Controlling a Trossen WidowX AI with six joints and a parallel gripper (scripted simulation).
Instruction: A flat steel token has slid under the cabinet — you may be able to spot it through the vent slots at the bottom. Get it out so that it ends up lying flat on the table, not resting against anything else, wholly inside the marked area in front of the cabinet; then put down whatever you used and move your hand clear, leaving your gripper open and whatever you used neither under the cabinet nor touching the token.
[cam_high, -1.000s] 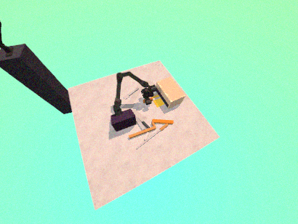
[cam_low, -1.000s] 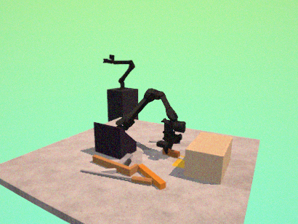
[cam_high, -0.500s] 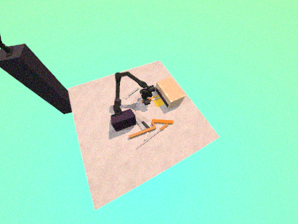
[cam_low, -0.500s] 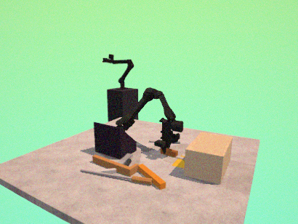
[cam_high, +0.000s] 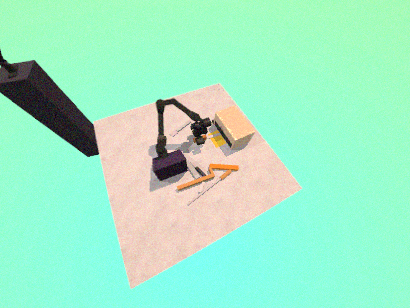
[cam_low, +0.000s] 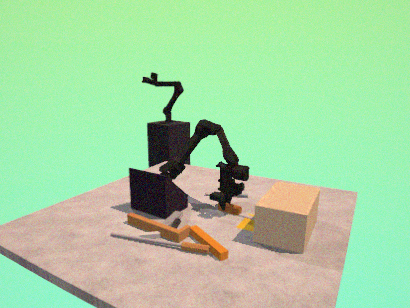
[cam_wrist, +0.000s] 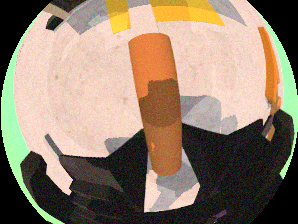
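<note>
My gripper (cam_high: 201, 140) (cam_low: 224, 204) (cam_wrist: 161, 129) is shut on the orange handle (cam_low: 233, 209) (cam_wrist: 154, 60) of a tool, low over the table in front of the cabinet. The tool's thin pale shaft (cam_low: 244, 216) (cam_wrist: 140, 17) points from the handle toward the cabinet and crosses over the yellow marked area (cam_high: 220, 142) (cam_low: 244, 225) (cam_wrist: 187, 16). The tan cabinet (cam_high: 238, 124) (cam_low: 284, 216) stands just beyond that area. The far end of the shaft is not clearly visible. I cannot make out the steel token in any view.
An angled orange bar (cam_high: 195, 183) (cam_low: 209, 242) and a thin grey rod (cam_high: 204, 192) (cam_low: 145, 240) with an orange handle lie to one side of the arm's dark base (cam_high: 170, 165) (cam_low: 148, 192). Another thin pale rod (cam_high: 180, 129) lies on the other side.
</note>
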